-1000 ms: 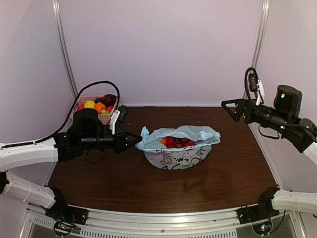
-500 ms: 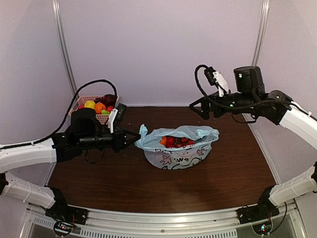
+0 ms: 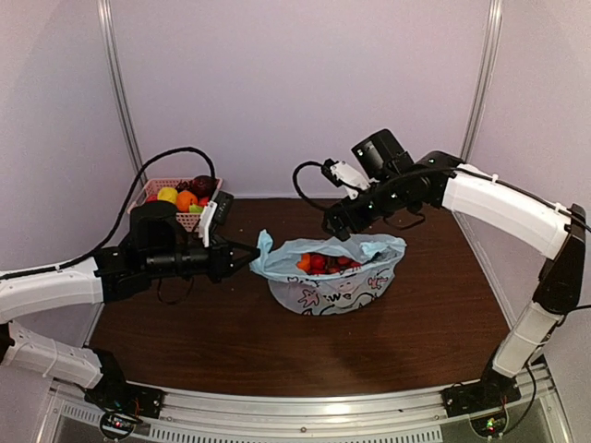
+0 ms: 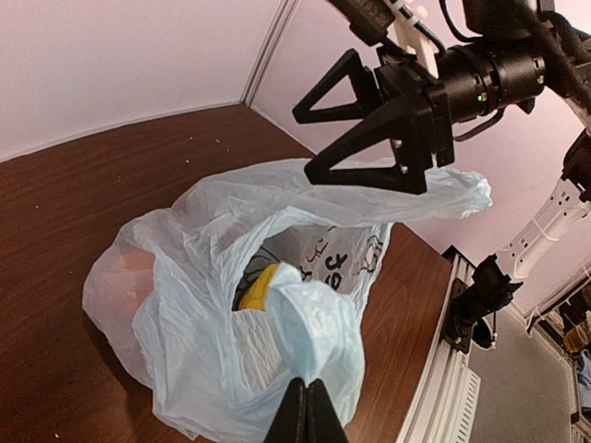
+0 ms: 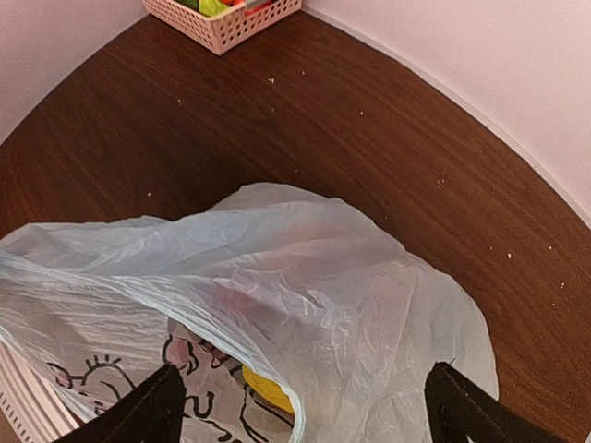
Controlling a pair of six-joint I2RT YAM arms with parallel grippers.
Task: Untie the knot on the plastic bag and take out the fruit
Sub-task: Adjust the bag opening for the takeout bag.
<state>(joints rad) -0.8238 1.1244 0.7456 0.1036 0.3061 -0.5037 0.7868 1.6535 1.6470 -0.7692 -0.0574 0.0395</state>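
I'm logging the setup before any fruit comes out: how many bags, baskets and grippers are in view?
Light blue plastic bag: 1
Pink lattice basket: 1
Grippers: 2 (left gripper, right gripper)
Total: 4

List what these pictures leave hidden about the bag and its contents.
1. The fruit: top view shows only red and orange pieces at the mouth; the plastic bag covers the rest, so no count.
2. The yellow piece: left wrist view, mostly behind folds.
3. The knot: none shows; the left gripper hides the handle tip it pinches.
4. The basket: cut by right wrist view's top edge.
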